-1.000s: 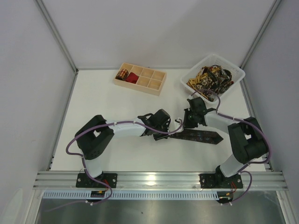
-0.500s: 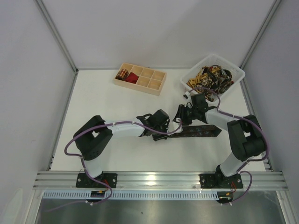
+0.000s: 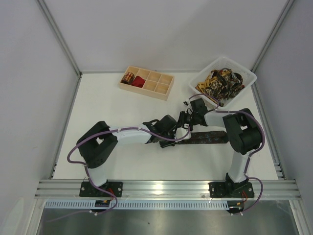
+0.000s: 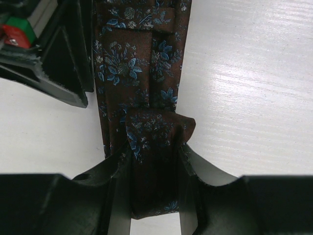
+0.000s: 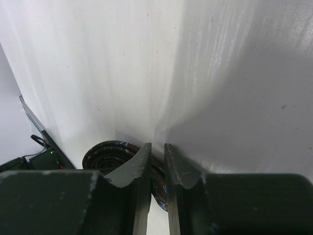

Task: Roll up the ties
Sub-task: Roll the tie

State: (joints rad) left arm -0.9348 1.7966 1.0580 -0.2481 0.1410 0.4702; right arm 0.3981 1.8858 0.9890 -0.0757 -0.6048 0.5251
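- We are seeing two grippers meeting near the middle of the white table (image 3: 107,107).
- One dark brown tie (image 3: 208,138) with little blue flowers is lying flat there, stretching off to the right.
- The left gripper (image 4: 154,152) is squeezing the folded end of that tie between its two fingers.
- The right gripper (image 5: 156,147) is sitting just beside it, right by a small curl of the tie. Its two fingers are nearly touching, with only a thin slit between them. We are not able to tell if they are pinching any cloth.
- One wooden tray (image 3: 144,93) is sitting at the back, holding two rolled ties side by side: one gold-and-black roll (image 3: 128,77) and one red roll (image 3: 139,82).
- One white basket (image 3: 242,66) is holding a heap of patterned ties (image 3: 220,82), too tangled for us to count.
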